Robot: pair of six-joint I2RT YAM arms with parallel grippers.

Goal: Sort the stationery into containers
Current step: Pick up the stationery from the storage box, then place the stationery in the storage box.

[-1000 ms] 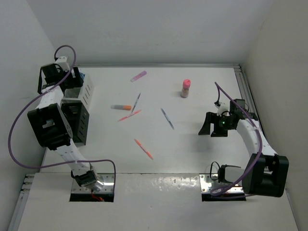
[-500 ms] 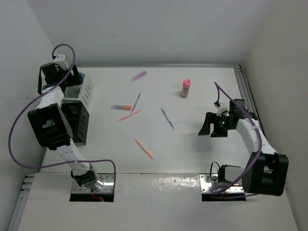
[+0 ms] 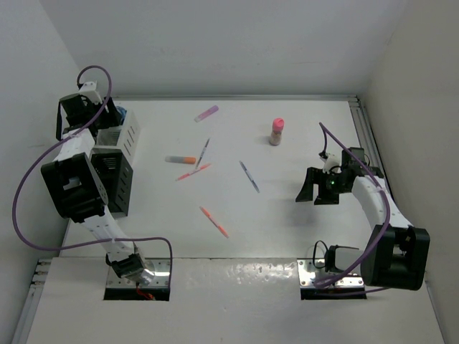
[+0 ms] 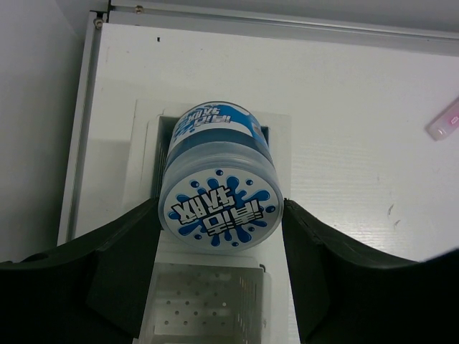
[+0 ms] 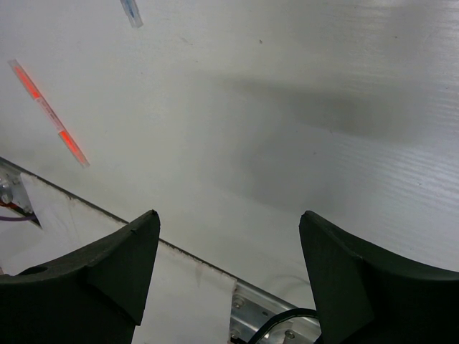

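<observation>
**Item:** blue-capped jar (image 4: 215,143), squat and round, with a pale cap rim.

**Location:** between the left fingers (image 4: 221,215). The cap faces the wrist and the base is tipped down into the far cell of the white organiser (image 4: 143,136). A perforated-floored cell lies below the fingers, nearer the wrist.

**Left fingers:** drawn in so that both inner faces touch the cap's sides. They appear to hold the jar.

**Right fingers** (image 5: 228,236)**:** spread wide with nothing between them, hanging over bare surface (image 5: 301,86). An orange pen (image 5: 49,115) lies ahead and to their left, well apart.

**Step in hand (judged):** seating the jar in its cell.

**Handling note:**
- The jar sits tilted and nearly fills the cell.
- Level it and lower it straight until the base rests.
- Then part the fingers evenly, so neither drags the cap sideways.
- The cell walls leave the fingers little room.

**Markings:**
- The cap bears white block lettering, seemingly Korean script, on a blue paint-splash emblem. It is upside down to the wrist camera and not reliably readable.
- A blue band on the jar wall also carries white lettering, too foreshortened to read.
- No other writing is legible.
</observation>
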